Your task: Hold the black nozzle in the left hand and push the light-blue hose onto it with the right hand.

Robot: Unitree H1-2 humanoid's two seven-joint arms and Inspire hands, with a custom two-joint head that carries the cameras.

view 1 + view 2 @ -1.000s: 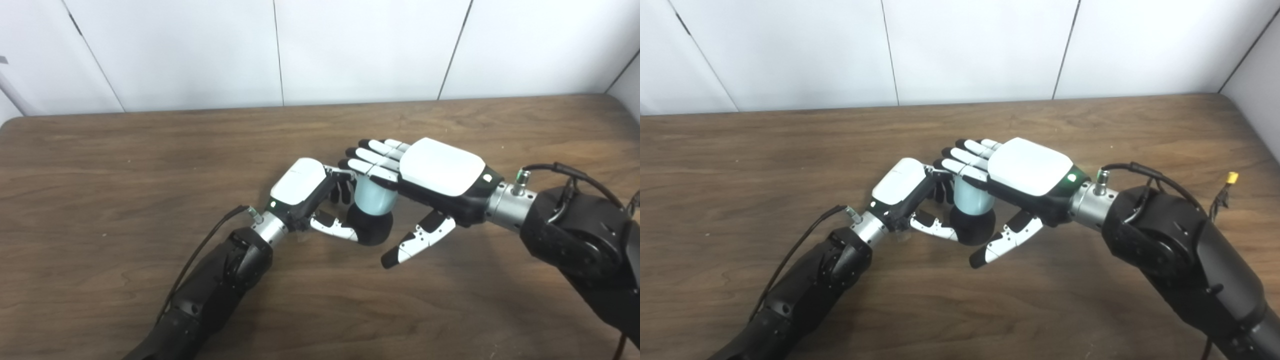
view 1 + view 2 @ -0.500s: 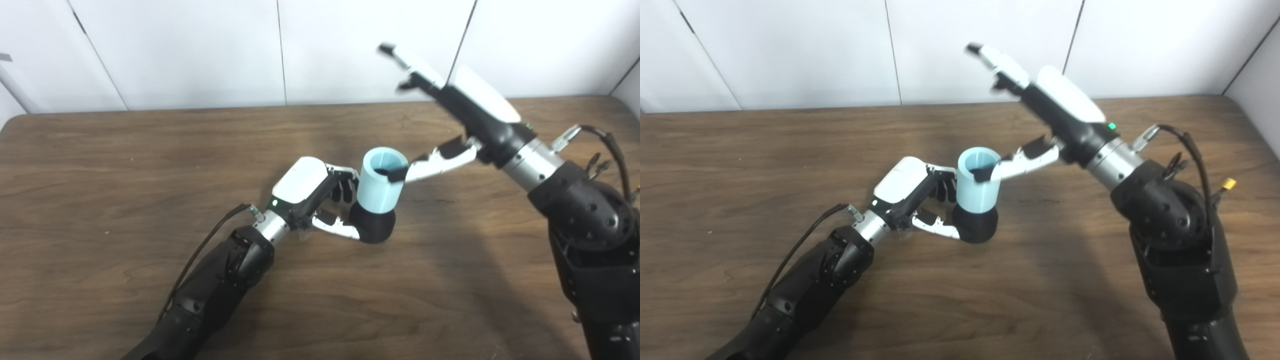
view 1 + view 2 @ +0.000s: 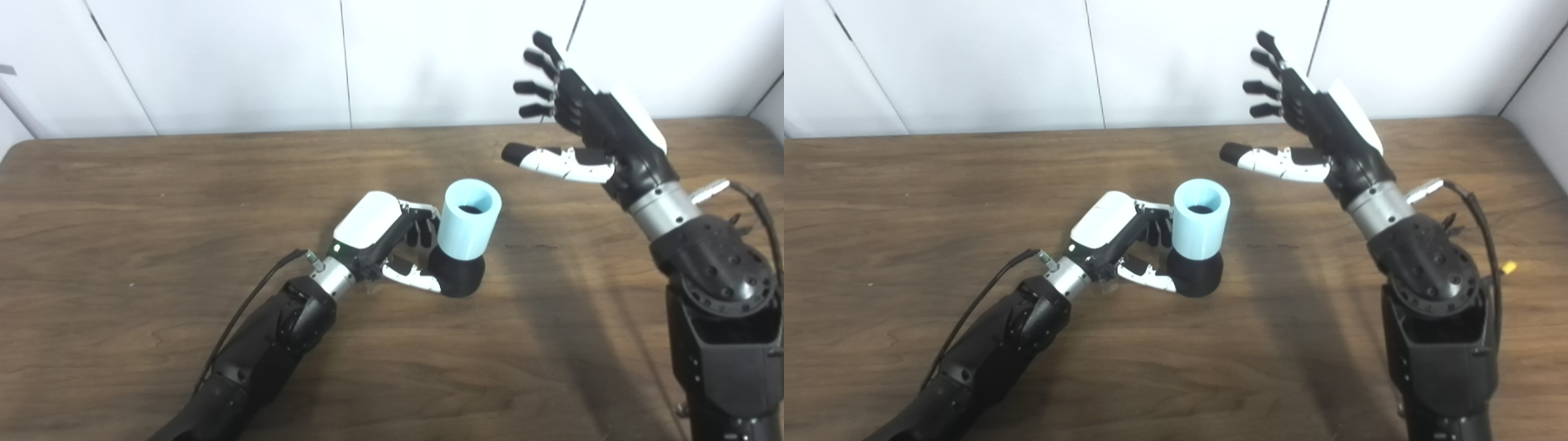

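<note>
The left hand point(image 3: 383, 236) grips the black nozzle point(image 3: 456, 277) low on the table point(image 3: 153, 202), mid-table, with the blue hose point(image 3: 468, 218) seated upright on top of it. The right hand point(image 3: 591, 131) is up in the air, fingers spread wide, holding nothing, well clear of the hose.

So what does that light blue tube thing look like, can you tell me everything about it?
The light-blue hose is a short, wide, smooth tube that looks like matte plastic. Its top is open and round, with a dark hollow inside. It leans a little to the right. Its lower end sits on the black nozzle, which rests on the wooden table. The left hand is wrapped around the nozzle, fingers right beside the hose. The right hand is open, raised above, not touching it.
</note>
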